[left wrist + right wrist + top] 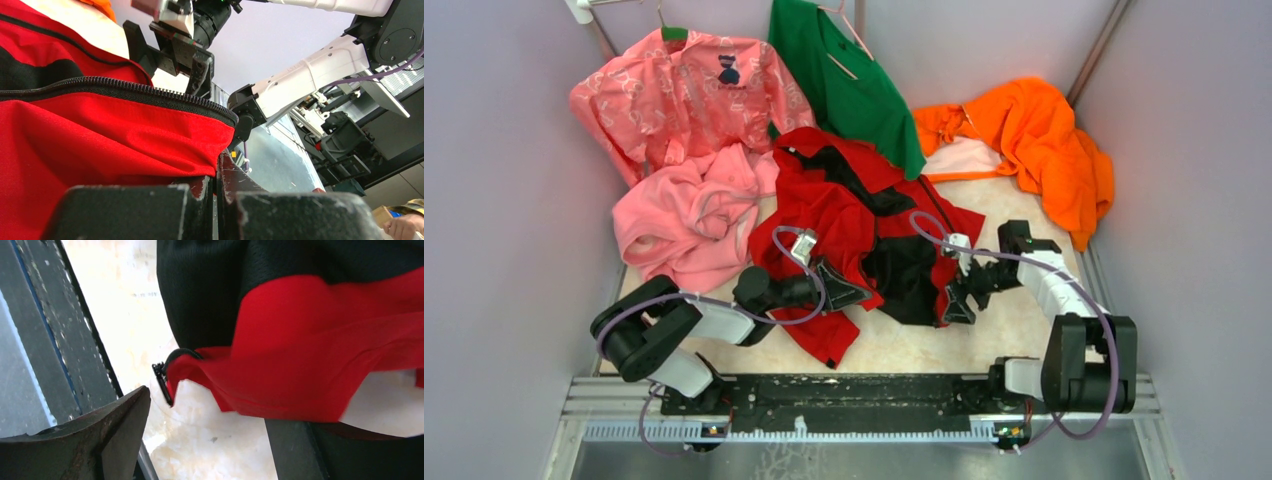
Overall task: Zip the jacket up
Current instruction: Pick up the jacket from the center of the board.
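left gripper [216,197]: clamped shut on jacket [100,145] hem; zipper teeth [150,92] run just above its fingers | right gripper [954,298]: jaws wide apart, gripping nothing; jacket's lower corner with zipper slider [162,382] sits between them

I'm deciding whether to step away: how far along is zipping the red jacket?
Done: nothing zipped; the jacket lies open, dark lining showing. In hand: the left gripper is shut on one front edge, by its zipper teeth; the right gripper stands open beside the other edge's zipper slider. Left: join both sides and pull the slider up.
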Controlling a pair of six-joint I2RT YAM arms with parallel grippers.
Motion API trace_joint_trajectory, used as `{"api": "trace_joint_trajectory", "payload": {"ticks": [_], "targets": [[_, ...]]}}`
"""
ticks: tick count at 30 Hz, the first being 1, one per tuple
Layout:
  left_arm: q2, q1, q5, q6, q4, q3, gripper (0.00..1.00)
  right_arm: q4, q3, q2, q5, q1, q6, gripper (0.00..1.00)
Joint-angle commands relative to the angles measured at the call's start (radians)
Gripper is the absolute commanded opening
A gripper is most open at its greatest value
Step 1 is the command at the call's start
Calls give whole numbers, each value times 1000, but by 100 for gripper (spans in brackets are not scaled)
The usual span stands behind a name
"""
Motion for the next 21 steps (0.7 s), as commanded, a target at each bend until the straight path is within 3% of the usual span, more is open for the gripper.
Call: {"api": "trace_joint_trajectory", "payload": {"ticks": [1, 13, 21], "targets": [[-24, 6, 9, 13, 36, -5, 0, 70, 62, -4, -138, 40, 81, 80], [-14, 5, 12, 10, 41, -3, 0, 302, 34, 3, -37, 107, 402, 74], [-2, 6, 15, 8, 39, 5, 0, 329, 12, -5, 29, 168, 412, 79]]}}
